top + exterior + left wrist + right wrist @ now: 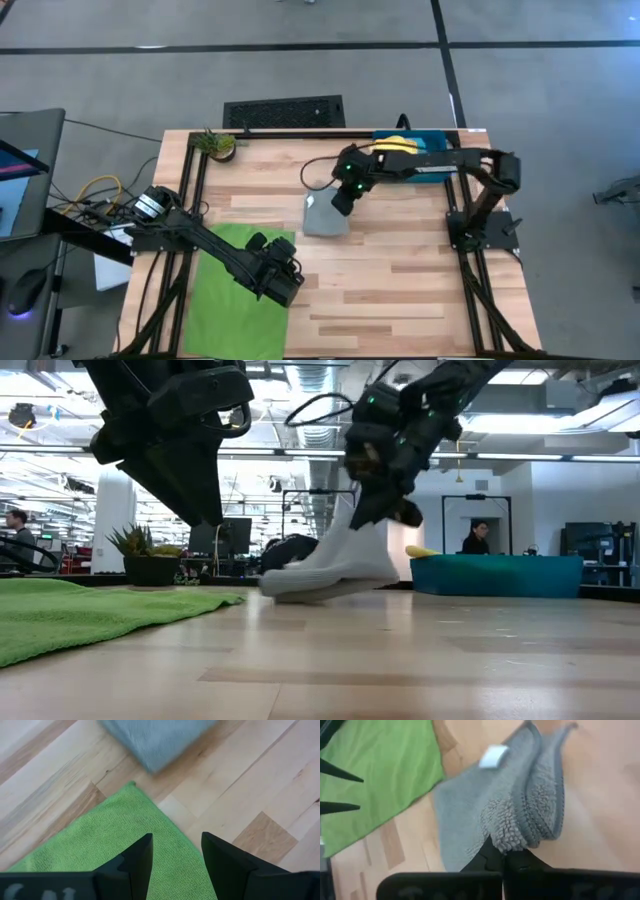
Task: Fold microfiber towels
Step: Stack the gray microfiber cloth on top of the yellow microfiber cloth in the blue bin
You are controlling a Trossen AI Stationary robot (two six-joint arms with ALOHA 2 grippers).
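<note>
Teal bin [432, 152], potted plant [218, 145] — perhaps laptop [25, 170].

The grey towel [490, 815] is looped, nubbly cloth with a stitched hem and a small white tag; the lime green towel [110, 835] shows a fine, matt weave; the desk [400, 280] — pale wood planks, smooth with a faint sheen; the left claw [176, 857] looks matt black.

Folded towel [324, 215] right of spread towel [232, 290]
</note>
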